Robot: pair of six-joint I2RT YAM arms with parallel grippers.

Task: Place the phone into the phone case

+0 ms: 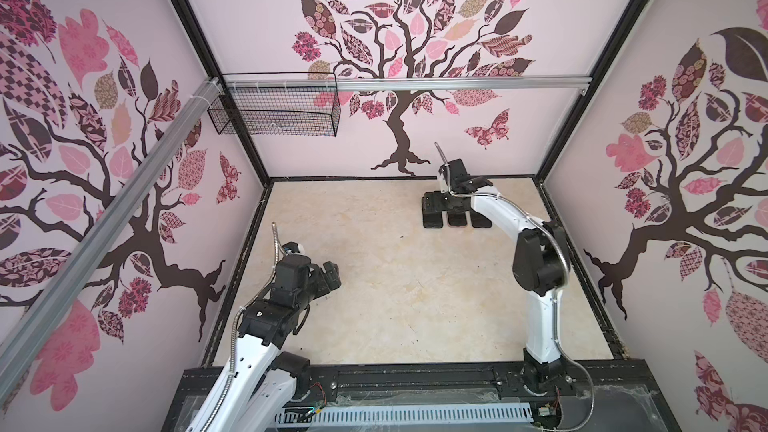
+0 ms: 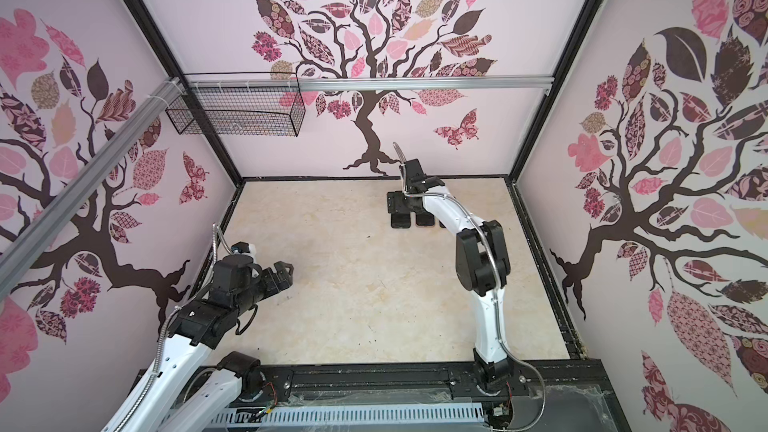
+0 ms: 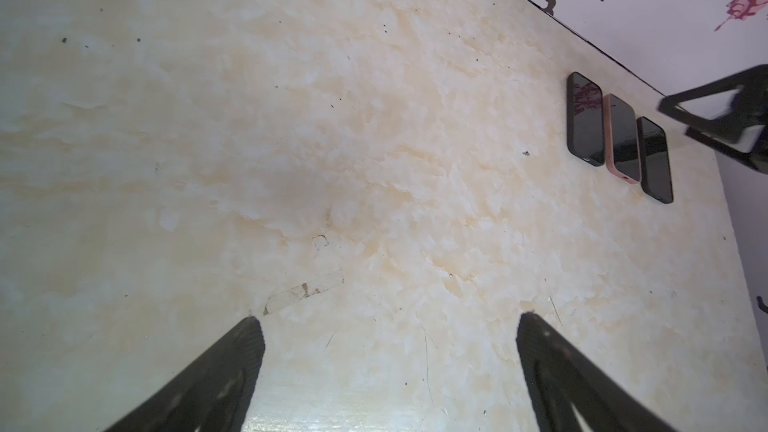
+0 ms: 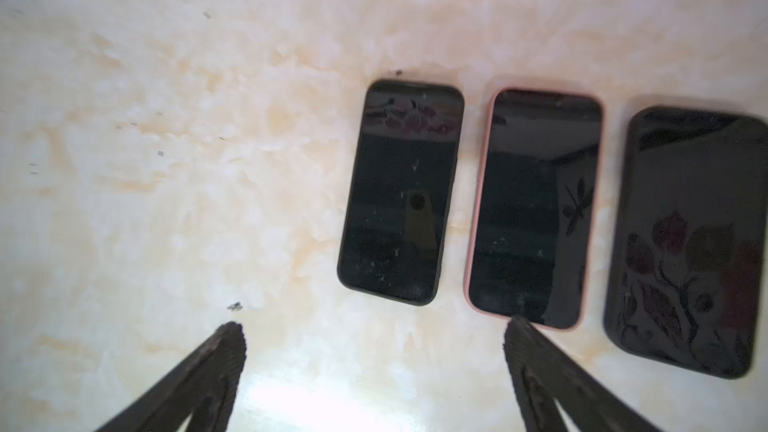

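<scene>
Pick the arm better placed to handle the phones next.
Right, likely. The right gripper hangs open at the left black phone in the row of three; the left gripper, open and empty, is far across the table.

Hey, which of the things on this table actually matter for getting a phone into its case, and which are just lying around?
For the job: pink-cased phone; black phone left of it in a top view; black phone right of it; right tool, open above them.
Lying about: hanging wire basket; tape scrap; left tool, open and empty.
</scene>
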